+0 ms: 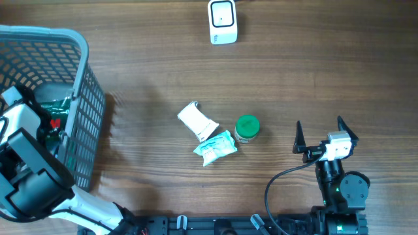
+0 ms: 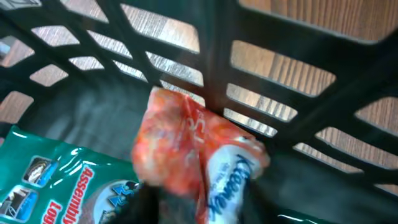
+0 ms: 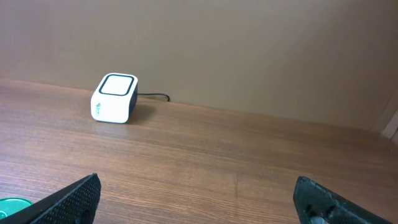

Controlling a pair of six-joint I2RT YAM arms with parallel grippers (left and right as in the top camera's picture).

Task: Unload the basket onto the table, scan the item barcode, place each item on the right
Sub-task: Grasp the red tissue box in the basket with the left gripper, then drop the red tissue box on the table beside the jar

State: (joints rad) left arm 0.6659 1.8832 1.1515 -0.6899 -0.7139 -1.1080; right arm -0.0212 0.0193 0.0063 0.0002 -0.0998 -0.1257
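Left gripper [image 2: 199,198] down inside the grey plastic lattice basket [image 1: 85,72], on an orange-red and white soft tissue packet [image 2: 193,149].

The wrist view is blurred, but the dark fingers [image 2: 155,205] seem to pinch the tissue packet's lower end from both sides, in front of the basket's lattice wall. A teal-green glossy bag [image 2: 43,180] lies just beside it at 8 o'clock. The basket sits at 9 o'clock on the brown wooden table [image 1: 326,65]. The white cube-shaped scanner [image 1: 222,21] stands at 12 o'clock. Near the centre, close together, lie a white pouch [image 1: 197,121], a pale teal wrapper [image 1: 215,147] and a green-lidded jar [image 1: 247,128]. The right gripper [image 1: 320,134], at 4 o'clock, hangs with fingers spread wide, holding nothing.
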